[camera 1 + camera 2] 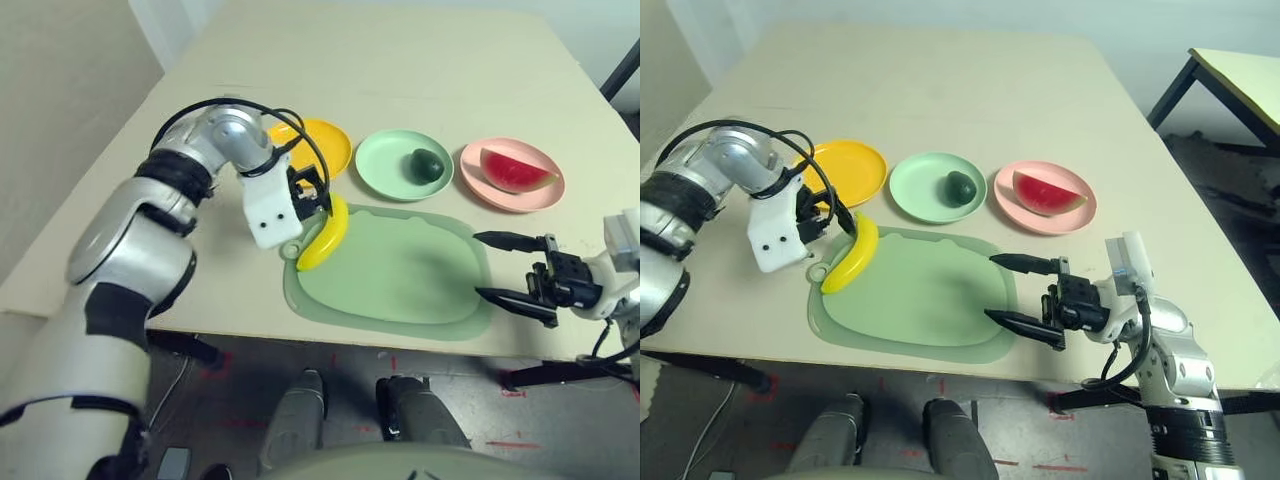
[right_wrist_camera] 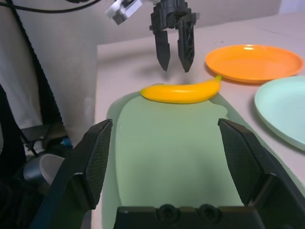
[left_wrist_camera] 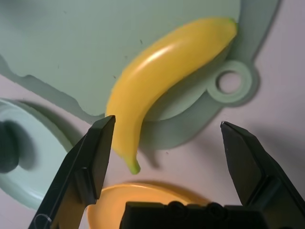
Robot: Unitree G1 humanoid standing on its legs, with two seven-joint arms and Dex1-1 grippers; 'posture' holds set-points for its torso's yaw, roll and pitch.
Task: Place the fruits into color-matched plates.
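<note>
1. The banana (image 1: 324,235) is seen lying on the left edge of the green mat (image 1: 400,270), its upper tip reaching past the rim toward the yellow-orange plate (image 1: 325,145), which holds nothing.
2. The avocado (image 1: 428,165) is found in the pale mint green plate (image 1: 404,165), toward that plate's right side.
3. The watermelon wedge (image 1: 515,170) is set in the pink plate (image 1: 512,175), red flesh up, rind toward the front.
4. The three plates are lined up in a row behind the mat, yellow-orange at the left, mint in the middle, pink at the right.
5. The left gripper (image 2: 174,45) is held just above the banana's upper end, pointing down; its jaws are spread and nothing is grasped between them.
6. The right gripper (image 1: 1015,290) is held level at the mat's right edge, pointing left across it, jaws spread wide and empty, well apart from the banana.
7. Everything is borne by a beige table (image 1: 400,60).
</note>
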